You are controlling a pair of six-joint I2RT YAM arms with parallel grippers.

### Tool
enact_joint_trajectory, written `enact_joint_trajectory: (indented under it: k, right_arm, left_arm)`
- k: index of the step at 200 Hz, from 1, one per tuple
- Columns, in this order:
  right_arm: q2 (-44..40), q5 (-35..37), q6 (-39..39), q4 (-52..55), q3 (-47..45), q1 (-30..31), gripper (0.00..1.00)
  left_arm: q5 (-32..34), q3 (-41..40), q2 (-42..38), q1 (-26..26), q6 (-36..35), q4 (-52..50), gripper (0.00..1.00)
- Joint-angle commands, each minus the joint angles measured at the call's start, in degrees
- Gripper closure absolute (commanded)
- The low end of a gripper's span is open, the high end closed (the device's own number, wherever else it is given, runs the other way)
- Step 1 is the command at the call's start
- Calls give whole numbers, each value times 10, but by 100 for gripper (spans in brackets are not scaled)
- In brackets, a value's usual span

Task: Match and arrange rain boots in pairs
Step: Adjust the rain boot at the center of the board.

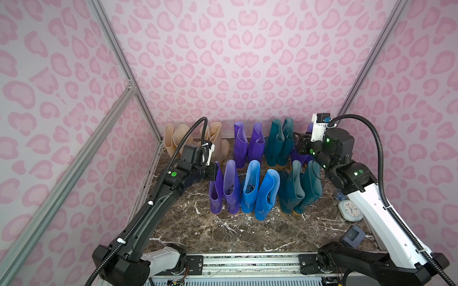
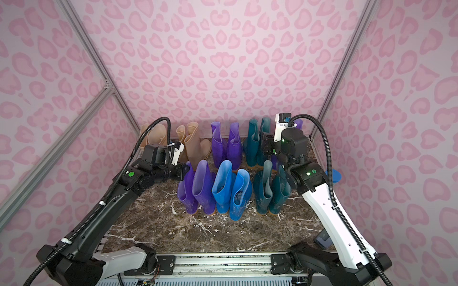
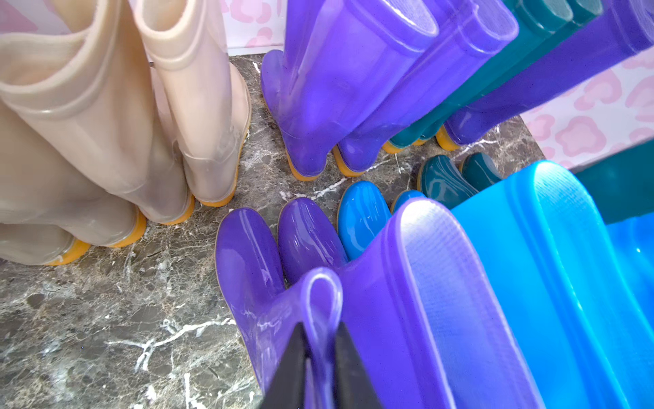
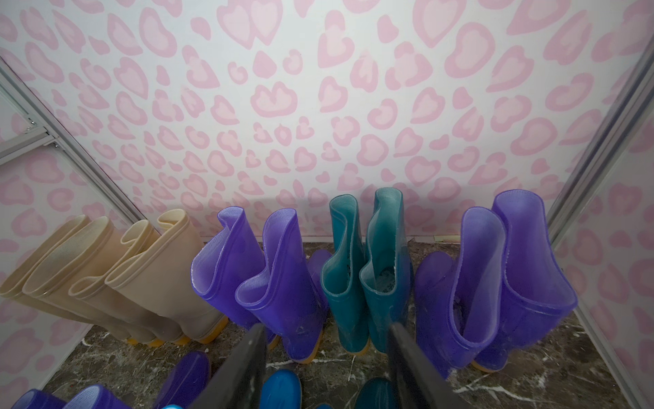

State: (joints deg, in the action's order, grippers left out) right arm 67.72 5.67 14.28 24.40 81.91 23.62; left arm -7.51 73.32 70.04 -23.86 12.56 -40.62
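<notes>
You see rain boots (image 1: pixel 256 146) standing upright in two rows on a dark marble tabletop (image 1: pixel 223 235), enclosed by pink leopard-print walls (image 1: pixel 247 62).

In the back row, as the right wrist view shows it, four beige boots (image 4: pixel 141 283) lean together at your left. Next come a purple pair (image 4: pixel 254 283), a teal pair (image 4: pixel 357 283) and a second purple pair (image 4: pixel 495 283) by the right wall.

In both top views the front row runs from your left: a purple boot (image 1: pixel 215 195) touching its purple partner (image 1: pixel 231 188), a bright blue pair (image 1: pixel 257 190), and a front teal pair (image 1: pixel 300 190).

Your left pincer (image 3: pixel 320 329) is clamped on the top rim of that leftmost purple boot. The rim is squeezed into a narrow loop between the two black fingers (image 3: pixel 290 364).

Your right pincer (image 4: pixel 326 325) hangs above the boots near the back teal pair. Its jaws stand apart, with nothing held between them.

A white clock (image 1: pixel 349 210) lies on the tabletop beside the right arm, just right of the front teal pair.
</notes>
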Motion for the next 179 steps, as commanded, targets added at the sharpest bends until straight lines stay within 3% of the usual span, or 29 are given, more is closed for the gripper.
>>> enact_joint_trajectory:
  k: [1,15,31,44,65,87,108,137,149,171,179]
  right_arm:
    - [-2,-16,-2,14,-1,3,43]
    - [-4,-12,5,29,-4,14,42]
    - [-4,20,18,54,-9,45,42]
    - [-6,55,36,73,-17,79,41]
    - [-9,72,68,94,-49,135,39]
    - [-6,55,93,102,-93,179,35]
    - [13,16,98,94,-118,206,32]
    - [43,52,92,106,-120,209,31]
    - [54,45,86,111,-113,200,43]
    - [72,28,49,108,-106,184,85]
    - [77,25,33,106,-105,176,94]
  left_arm:
    - [-11,-1,-1,10,12,5,60]
    - [-11,13,0,14,10,-6,42]
    - [-18,32,1,15,2,-25,35]
    - [-13,49,-1,15,1,-38,22]
    - [-12,66,-13,15,-7,-51,15]
    - [8,67,-32,16,-16,-41,0]
    - [62,46,-45,19,-16,-12,1]
    - [74,-14,-67,34,-3,52,1]
    - [68,-22,-73,43,0,57,1]
    - [65,-44,-88,56,1,69,1]
    - [62,-53,-93,60,2,75,1]
